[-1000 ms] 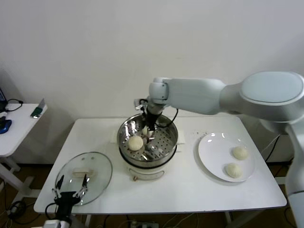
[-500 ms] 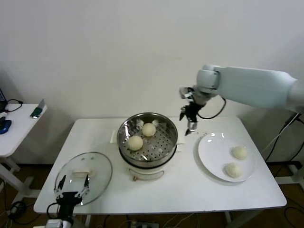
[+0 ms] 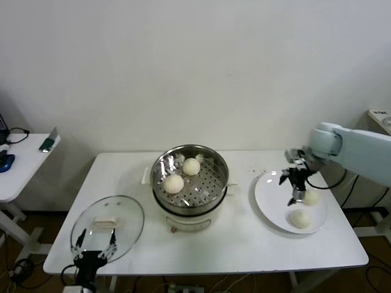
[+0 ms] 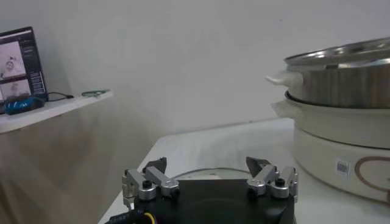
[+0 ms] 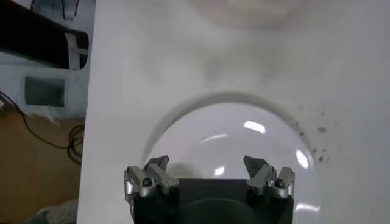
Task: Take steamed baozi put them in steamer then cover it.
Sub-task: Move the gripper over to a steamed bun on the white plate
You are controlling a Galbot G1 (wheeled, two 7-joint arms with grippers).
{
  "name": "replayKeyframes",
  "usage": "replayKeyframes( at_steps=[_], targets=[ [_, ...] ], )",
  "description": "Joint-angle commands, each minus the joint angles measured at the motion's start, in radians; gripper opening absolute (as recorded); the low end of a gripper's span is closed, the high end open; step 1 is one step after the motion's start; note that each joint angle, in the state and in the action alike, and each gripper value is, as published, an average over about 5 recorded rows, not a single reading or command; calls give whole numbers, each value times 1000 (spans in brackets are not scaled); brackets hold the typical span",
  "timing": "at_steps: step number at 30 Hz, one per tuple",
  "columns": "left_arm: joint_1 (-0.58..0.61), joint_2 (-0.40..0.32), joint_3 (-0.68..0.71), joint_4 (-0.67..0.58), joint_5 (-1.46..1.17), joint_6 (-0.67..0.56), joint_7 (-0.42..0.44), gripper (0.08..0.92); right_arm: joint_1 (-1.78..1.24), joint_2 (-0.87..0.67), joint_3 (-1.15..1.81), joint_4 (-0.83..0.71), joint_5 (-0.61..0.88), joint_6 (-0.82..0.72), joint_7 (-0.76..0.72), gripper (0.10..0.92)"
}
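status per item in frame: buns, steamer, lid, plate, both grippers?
Steamer: uncovered, two buns inside.
Buns in steamer: resting apart on the perforated floor.
Buns on plate: two, not yet moved.
Plate: on the table, right of the steamer.
Lid: off, lying flat on the table, left of the steamer.
Right gripper: open, empty, above the plate.
Left gripper: open, empty, at the lid's near edge.

On the white table (image 3: 244,244) the steamer (image 3: 190,177) sits near the centre, holding two steamed baozi (image 3: 174,184) — one at its twelve o'clock, one at nine. The cover (image 3: 107,227) lies at the steamer's eight o'clock, with the left gripper (image 3: 90,256) parked open at the cover's near edge. At three o'clock the plate (image 3: 269,198) carries two more buns; the right gripper (image 3: 294,186) hovers there — jaws spread, empty.
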Motion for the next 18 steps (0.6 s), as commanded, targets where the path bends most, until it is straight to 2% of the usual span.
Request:
replayKeyframes(
  at_steps=[1,18],
  targets=[
    [6,-9,-1,3,28,1,0,823,-244,-121,170,-37,-182,34,9,823],
    [12,-19,-5,23,39,-5,-4,823,-320,8,246,-159,-219,46,5,823]
  ],
)
